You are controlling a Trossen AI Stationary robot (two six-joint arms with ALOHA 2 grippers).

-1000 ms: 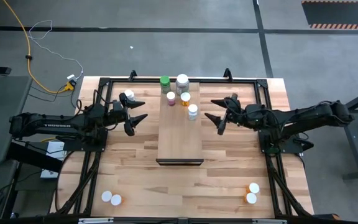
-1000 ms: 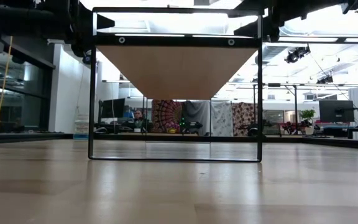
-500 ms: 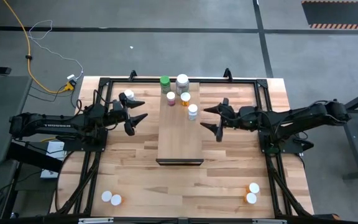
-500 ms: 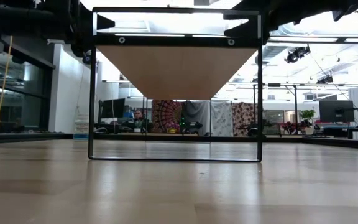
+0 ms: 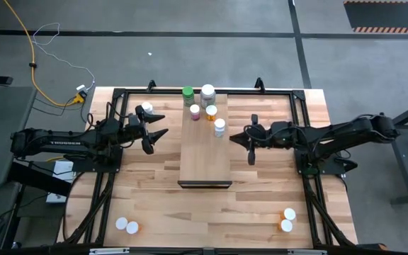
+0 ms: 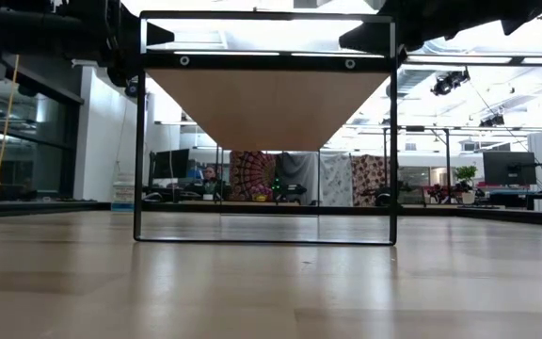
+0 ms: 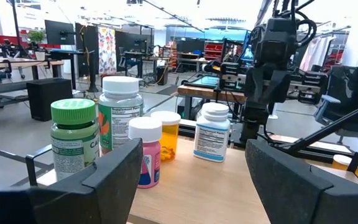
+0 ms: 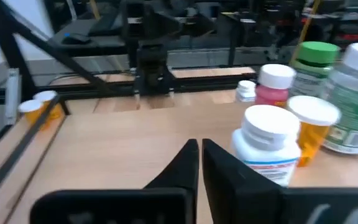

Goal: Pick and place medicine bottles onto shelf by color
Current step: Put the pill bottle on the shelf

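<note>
Five medicine bottles stand close together at the far end of the shelf [image 5: 205, 152], a long board of pale wood with a dark front edge, standing on a black metal frame above the middle of the table [image 5: 161, 191]. The green-capped bottle [image 5: 188, 93] has a green body. Beside it stands the biggest bottle [image 5: 207, 92], white with a white cap and a green and orange label. In front of these are a pink bottle [image 5: 195, 111], an orange bottle [image 5: 211, 112] and a white bottle with a blue label [image 5: 219, 127], all with white caps. The white one is the nearest to the right side of the shelf.

More bottles are on the table, well apart from the shelf: two at the near left corner [image 5: 126, 226], two at the near right corner [image 5: 287, 219], and one with a white cap [image 5: 146, 108] next to the left arm.

The right gripper [image 5: 250, 139] is just beside the right edge of the shelf, near the white bottle, with its fingers pressed together and nothing between them. The left gripper [image 5: 156, 125] waits at the left of the shelf with its fingers spread wide and empty.

The table is of striped light wood with a black metal frame [image 5: 275, 91] around the work area. The floor under it is grey, and a yellow cable [image 5: 27, 42] lies there. Behind the table the room is a big workshop with desks, monitors and coloured cloths [image 6: 252, 174] hanging far away.
</note>
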